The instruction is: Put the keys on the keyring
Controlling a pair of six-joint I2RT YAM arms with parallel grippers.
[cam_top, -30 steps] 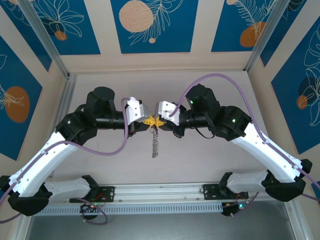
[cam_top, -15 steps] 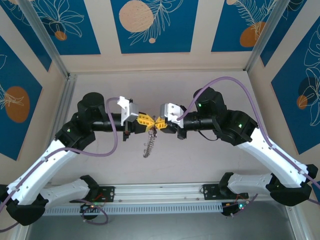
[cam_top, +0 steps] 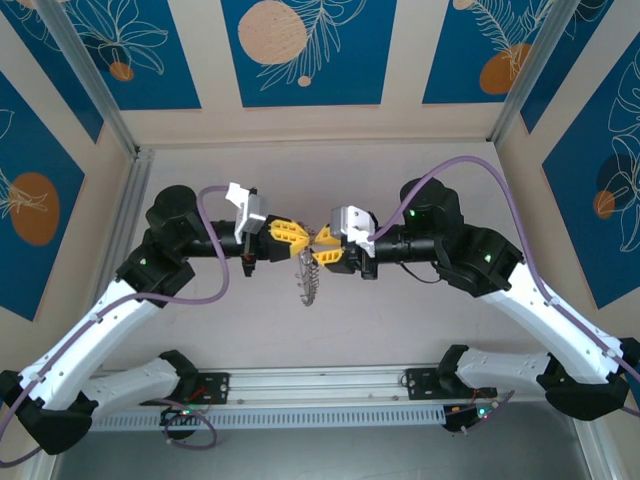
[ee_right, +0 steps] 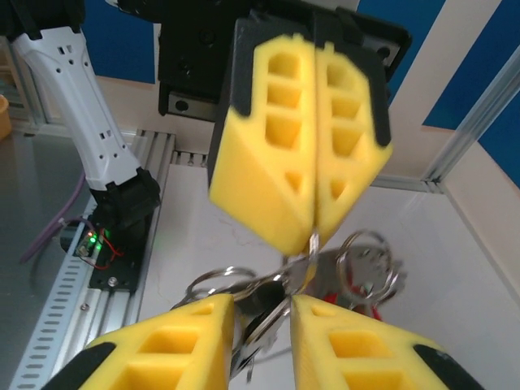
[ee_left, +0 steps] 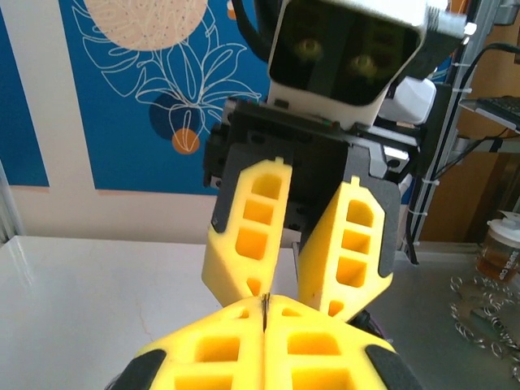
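Note:
My left gripper (ee_left: 265, 302) is shut on a thin metal strip, the wire of the keyring (ee_right: 313, 244). From that wire hang silvery rings (ee_right: 367, 258) and a small red tag (ee_right: 351, 289). In the top view the bunch (cam_top: 308, 278) dangles below the two meeting grippers, above the table. My right gripper (ee_right: 262, 307) is open and faces the left one tip to tip. The keys (ee_right: 270, 302), a dark head and a silver blade, hang in the gap between its fingers (ee_right: 187, 341). I cannot tell whether they touch a finger. In the top view my left gripper (cam_top: 303, 239) meets my right gripper (cam_top: 320, 249).
The white table (cam_top: 400, 320) lies under both arms. An aluminium rail (cam_top: 320, 385) runs along its near edge, with the arm bases (cam_top: 190, 380) bolted on it. Blue patterned panels (cam_top: 300, 50) wall the back and sides. More loose rings (ee_left: 479, 313) lie on the table.
The left arm has risen and turned, so more of its yellow fingers shows. The right gripper has risen slightly. The hanging bunch has swung.

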